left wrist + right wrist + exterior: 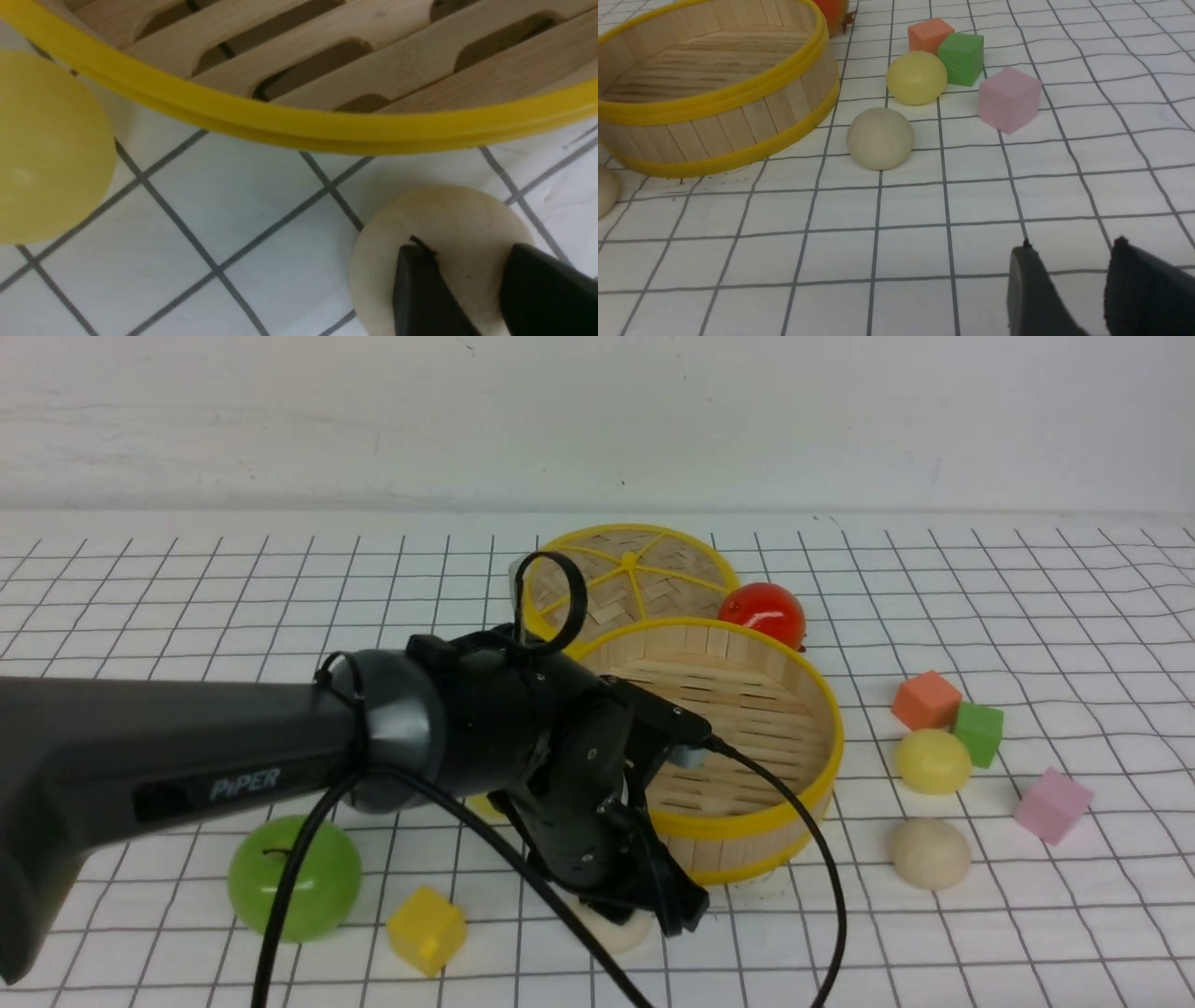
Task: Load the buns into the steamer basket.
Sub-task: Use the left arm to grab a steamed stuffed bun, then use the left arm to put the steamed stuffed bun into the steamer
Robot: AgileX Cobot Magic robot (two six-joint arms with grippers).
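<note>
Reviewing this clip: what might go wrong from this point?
The left end effector has its fingers over a cream bun beside the steamer basket, so closing off-centre could squirt the smooth dome away. Lifting there may also bump the basket's rim. The yellow bun on the right sits against the green cube, which may get nudged during its pickup.

A plain pale wall (597, 420) rises behind the tabletop (187, 579), whose white covering bears a grid of dark lines, wavy in places.
</note>
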